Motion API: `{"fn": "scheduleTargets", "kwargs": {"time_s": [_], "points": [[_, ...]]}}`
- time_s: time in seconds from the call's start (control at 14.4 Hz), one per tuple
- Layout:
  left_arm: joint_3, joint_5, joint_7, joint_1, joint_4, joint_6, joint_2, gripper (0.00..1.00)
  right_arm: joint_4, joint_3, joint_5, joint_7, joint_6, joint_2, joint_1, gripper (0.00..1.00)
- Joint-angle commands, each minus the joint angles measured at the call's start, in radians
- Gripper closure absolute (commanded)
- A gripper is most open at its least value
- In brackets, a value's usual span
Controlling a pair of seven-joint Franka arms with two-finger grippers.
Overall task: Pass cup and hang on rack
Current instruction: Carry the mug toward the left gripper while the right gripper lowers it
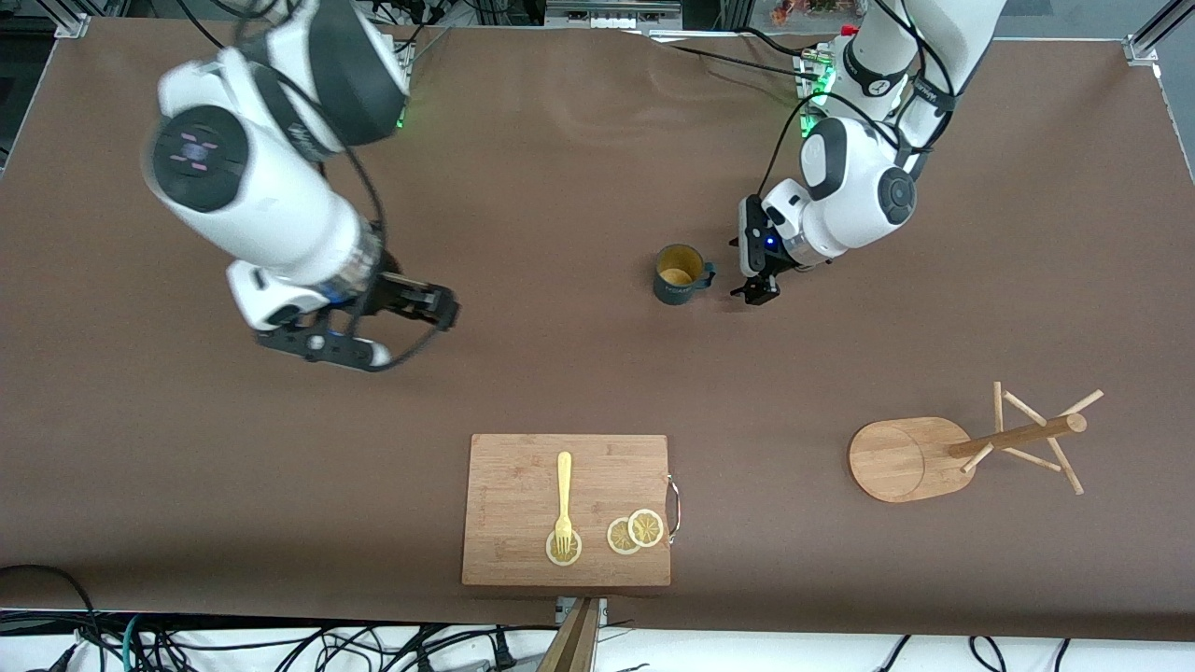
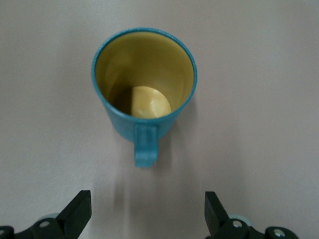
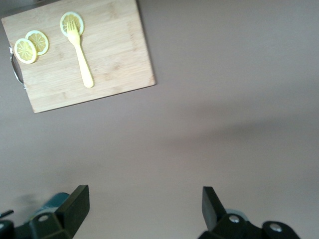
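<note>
The teal-blue cup (image 1: pixel 680 273) stands upright on the brown table, its yellow inside showing. In the left wrist view the cup (image 2: pixel 144 84) has its handle (image 2: pixel 146 147) pointing at my left gripper (image 2: pixel 147 201). My left gripper (image 1: pixel 758 291) is open and low over the table beside the cup, toward the left arm's end, a short gap from the handle. My right gripper (image 1: pixel 444 313) is open and empty over bare table toward the right arm's end; it also shows in the right wrist view (image 3: pixel 144 199). The wooden rack (image 1: pixel 934 455) stands nearer the front camera, toward the left arm's end.
A wooden cutting board (image 1: pixel 523 485) lies near the table's front edge with a yellow fork (image 1: pixel 563 499) and lemon slices (image 1: pixel 635 532) on it. It also shows in the right wrist view (image 3: pixel 114 55). Cables run along the table's edges.
</note>
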Motion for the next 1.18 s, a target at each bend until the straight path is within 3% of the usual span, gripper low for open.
{"fn": "scheduleTargets", "kwargs": {"time_s": [0.0,0.28,0.49,0.7,1.11], "points": [[-0.005,-0.058,0.048,-0.022,-0.003,0.068,0.042,0.00,-0.107,-0.051,0.017,-0.143,-0.062,-0.127,-0.023,0.00],[-0.007,-0.112,0.048,-0.045,-0.001,0.117,0.081,0.00,-0.340,-0.053,0.002,-0.351,-0.067,-0.327,-0.163,0.00],[-0.019,-0.159,0.048,-0.062,0.002,0.122,0.087,0.00,-0.383,0.079,-0.073,-0.407,-0.077,-0.384,-0.307,0.00],[-0.031,-0.179,0.048,-0.062,0.002,0.136,0.087,0.00,-0.437,0.084,-0.089,-0.407,-0.078,-0.423,-0.309,0.00],[-0.051,-0.184,0.048,-0.070,0.006,0.171,0.110,0.00,-0.446,0.078,-0.109,-0.424,-0.053,-0.412,-0.310,0.00]]}}
